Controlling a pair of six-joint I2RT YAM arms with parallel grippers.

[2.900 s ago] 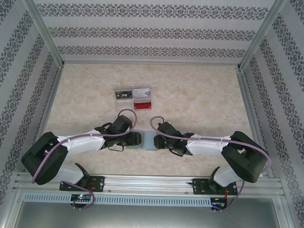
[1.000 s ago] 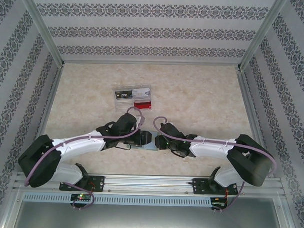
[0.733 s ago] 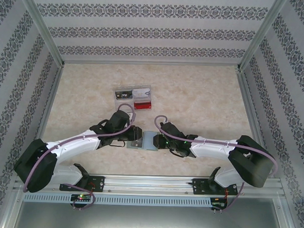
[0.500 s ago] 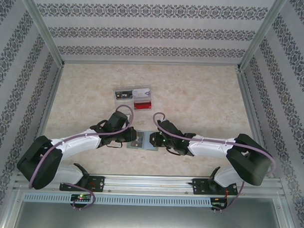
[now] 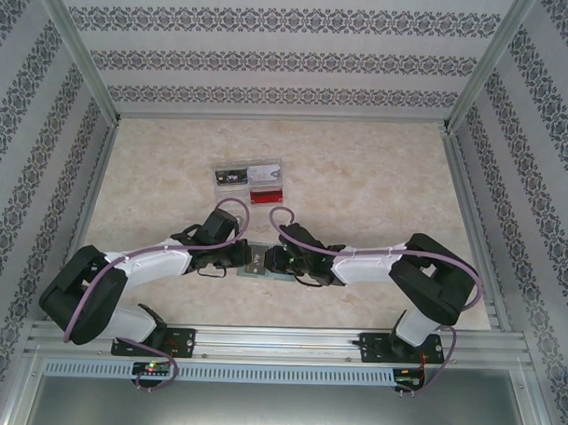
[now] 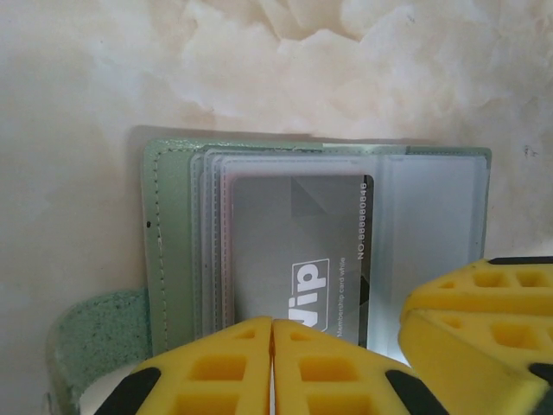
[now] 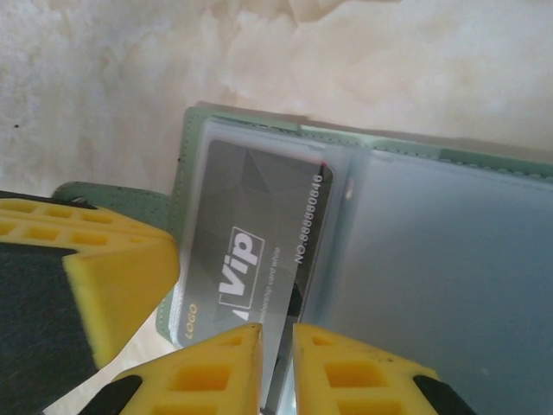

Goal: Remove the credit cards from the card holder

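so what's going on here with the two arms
Both arms reach over the open holder, which lies flat on the table. The left tool is shut at the holder's edge, seemingly pinning it down. The right tool is slightly open at the end of a grey Vip card that sits in a clear pocket, apparently to draw it out. The card is not yet out.

pale beige marbled tabletop (image 5: 378, 178); lying on it, soft grey-green bifold wallet (image 6: 173, 242) spread open near front, clear plastic box (image 5: 250, 183) farther back.
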